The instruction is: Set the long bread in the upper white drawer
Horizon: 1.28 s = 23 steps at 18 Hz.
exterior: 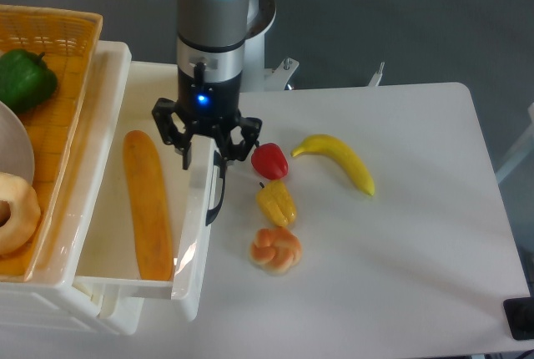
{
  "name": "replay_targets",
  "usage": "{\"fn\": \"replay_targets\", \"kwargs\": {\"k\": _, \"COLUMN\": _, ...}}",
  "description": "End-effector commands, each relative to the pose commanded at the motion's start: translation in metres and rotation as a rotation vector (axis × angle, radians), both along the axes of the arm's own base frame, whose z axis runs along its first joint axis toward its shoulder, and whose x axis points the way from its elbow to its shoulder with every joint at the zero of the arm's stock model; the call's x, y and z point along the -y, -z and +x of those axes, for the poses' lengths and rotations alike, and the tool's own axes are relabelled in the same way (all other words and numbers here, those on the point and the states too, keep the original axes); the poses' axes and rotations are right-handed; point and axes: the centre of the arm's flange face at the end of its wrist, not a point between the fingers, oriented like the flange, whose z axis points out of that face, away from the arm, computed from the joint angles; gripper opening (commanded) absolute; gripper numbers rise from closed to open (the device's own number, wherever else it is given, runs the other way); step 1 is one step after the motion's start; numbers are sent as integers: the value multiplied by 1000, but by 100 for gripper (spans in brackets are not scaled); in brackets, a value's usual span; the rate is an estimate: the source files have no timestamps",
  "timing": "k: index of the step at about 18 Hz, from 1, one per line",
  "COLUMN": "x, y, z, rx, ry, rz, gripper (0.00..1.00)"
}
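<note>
— Any writing you can read here?

— Nothing legible. There's a small white sticker [224, 48] with a red mark on the robot's base column, behind the arm, but it's mostly hidden and far too small to make out.

— What about the arm itself?

— The wrist [200, 98] shows a blue light, no letters or numbers.

— Labels on the white drawer or the woven basket?

— None that can be read on either, nor on the toy food.
</note>
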Motion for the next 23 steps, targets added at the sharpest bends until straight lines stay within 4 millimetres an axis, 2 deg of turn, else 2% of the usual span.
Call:
{"fn": "replay_targets", "kwargs": {"k": 1, "x": 3, "y": 1, "z": -6, "rx": -1, "ry": -11, "rz": -3, "gripper": 69}}
{"fn": "replay_targets", "kwargs": {"k": 4, "x": 17, "y": 3, "z": -30, "rx": -7, "ry": -55, "rz": -2, "gripper": 76}}
{"fn": "replay_targets", "kwargs": {"k": 5, "x": 20, "y": 2, "z": -36, "rx": -11, "ry": -66, "rz": 2, "gripper": 85}}
{"fn": "replay_targets", "kwargs": {"k": 6, "x": 23, "y": 2, "z": -41, "rx": -13, "ry": -76, "rz": 1, "gripper": 100}}
{"fn": "replay_targets", "kwargs": {"k": 10, "x": 33, "y": 12, "z": -64, "rx": -9, "ry": -114, "rz": -3, "gripper": 100}}
{"fn": "replay_targets", "kwargs": {"k": 12, "x": 33, "y": 27, "z": -72, "rx": -41, "ry": -118, "rz": -64, "gripper": 100}}
{"fn": "replay_targets", "kwargs": {"k": 14, "x": 29, "y": 45, "z": -79, "rx": -94, "ry": -90, "rz": -154, "gripper": 100}}
{"fn": "replay_targets", "kwargs": {"k": 17, "x": 19, "y": 58, "z": -83, "rx": -176, "ry": -34, "rz": -213, "gripper": 100}}
{"fn": "replay_targets", "kwargs": {"k": 23, "x": 13, "y": 83, "z": -94, "rx": -201, "ry": 61, "rz": -278, "gripper": 100}}
